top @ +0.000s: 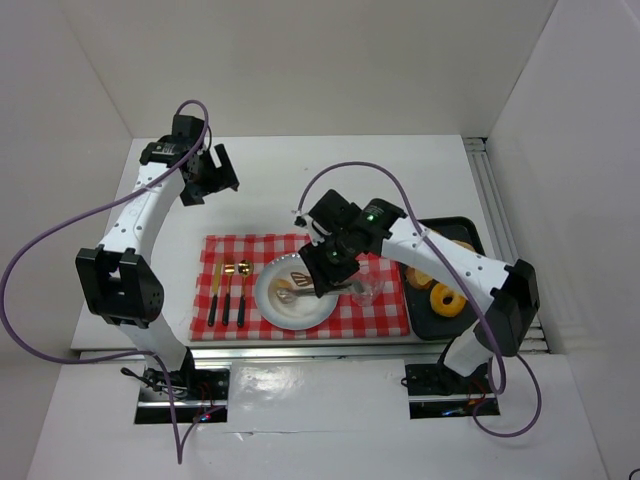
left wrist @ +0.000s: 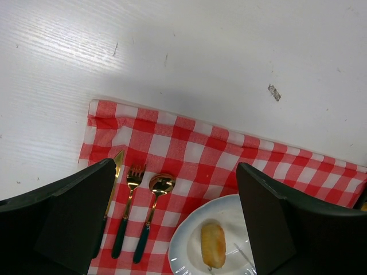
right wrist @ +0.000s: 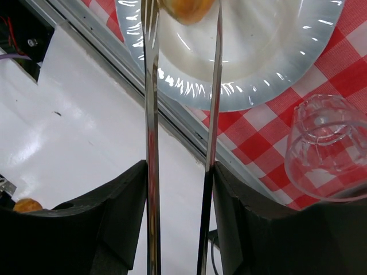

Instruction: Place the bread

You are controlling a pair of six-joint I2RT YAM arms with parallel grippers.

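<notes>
One golden-brown piece of bread [left wrist: 213,244] lies on the white plate [left wrist: 182,243], which stands on the red checked cloth [left wrist: 189,143]. From above, that bread [top: 285,295] is on the plate's [top: 262,300] left half. My right gripper [top: 335,270] hangs over the plate, half open around metal tongs [right wrist: 150,114]. Each tong arm is pressed against a finger [right wrist: 120,206]. The arms stand apart, with the bread [right wrist: 184,8] between their tips. My left gripper [top: 205,175] is open and empty, high over the table's far left.
A clear glass [top: 368,290] stands just right of the plate. A knife, fork and spoon [top: 228,290] lie left of it. A black tray [top: 478,245] at the right holds an orange doughnut [top: 447,299] and more baked pieces [top: 418,275].
</notes>
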